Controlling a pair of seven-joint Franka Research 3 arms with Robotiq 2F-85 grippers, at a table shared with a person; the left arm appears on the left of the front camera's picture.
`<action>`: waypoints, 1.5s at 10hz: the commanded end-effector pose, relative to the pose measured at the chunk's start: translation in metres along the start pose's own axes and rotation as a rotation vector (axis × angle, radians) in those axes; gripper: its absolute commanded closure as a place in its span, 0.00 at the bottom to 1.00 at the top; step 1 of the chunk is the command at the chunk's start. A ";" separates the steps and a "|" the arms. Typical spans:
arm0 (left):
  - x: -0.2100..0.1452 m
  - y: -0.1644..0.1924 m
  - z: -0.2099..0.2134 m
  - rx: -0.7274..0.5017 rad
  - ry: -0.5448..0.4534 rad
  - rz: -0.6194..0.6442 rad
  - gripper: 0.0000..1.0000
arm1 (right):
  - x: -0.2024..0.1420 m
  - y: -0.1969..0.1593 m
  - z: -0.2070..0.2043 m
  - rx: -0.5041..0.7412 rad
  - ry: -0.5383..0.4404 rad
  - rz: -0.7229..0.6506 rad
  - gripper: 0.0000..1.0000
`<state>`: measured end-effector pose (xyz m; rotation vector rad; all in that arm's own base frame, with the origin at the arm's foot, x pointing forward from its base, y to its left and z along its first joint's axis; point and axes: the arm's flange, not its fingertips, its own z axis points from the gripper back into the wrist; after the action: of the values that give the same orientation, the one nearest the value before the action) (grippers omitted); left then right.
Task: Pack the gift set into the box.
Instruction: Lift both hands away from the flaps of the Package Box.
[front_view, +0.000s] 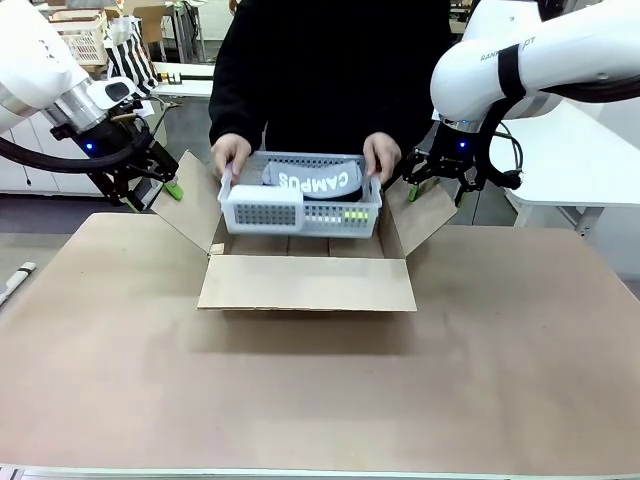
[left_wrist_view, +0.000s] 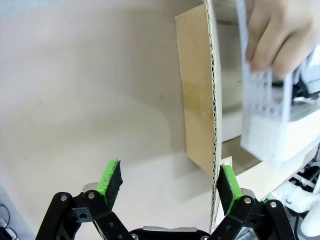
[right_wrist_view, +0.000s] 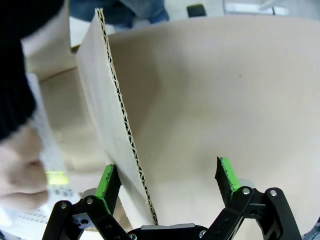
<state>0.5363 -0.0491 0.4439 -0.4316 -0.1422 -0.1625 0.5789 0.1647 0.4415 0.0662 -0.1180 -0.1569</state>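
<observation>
- The left gripper (front_view: 150, 192) sits at 9 o'clock of the white perforated basket (front_view: 300, 215). It is spread wide and grips nothing. The left flap (left_wrist_view: 200, 100) stands between its pads.
- The right gripper (front_view: 435, 186), at 3 o'clock, is equally wide and empty, straddling the right flap (right_wrist_view: 107, 110).
- The grey "CAMPUS" gift set (front_view: 318, 182) lies in the basket.
- The person's hands (front_view: 230, 155) hold the basket over the 12 o'clock side of the open cardboard box (front_view: 305, 283).

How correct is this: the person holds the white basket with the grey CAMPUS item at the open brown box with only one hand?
No, with both: the front view shows the person's right hand and left hand gripping the white basket. The rest is right.
</observation>
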 end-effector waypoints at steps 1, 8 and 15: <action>-0.001 -0.002 0.002 0.022 0.000 0.010 0.00 | 0.001 0.001 0.003 -0.022 -0.007 -0.021 0.00; -0.001 -0.002 0.002 0.022 0.000 0.010 0.00 | 0.001 0.001 0.003 -0.022 -0.007 -0.021 0.00; -0.001 -0.002 0.002 0.022 0.000 0.010 0.00 | 0.001 0.001 0.003 -0.022 -0.007 -0.021 0.00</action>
<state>0.5363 -0.0491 0.4439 -0.4316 -0.1422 -0.1625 0.5789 0.1647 0.4415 0.0662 -0.1180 -0.1571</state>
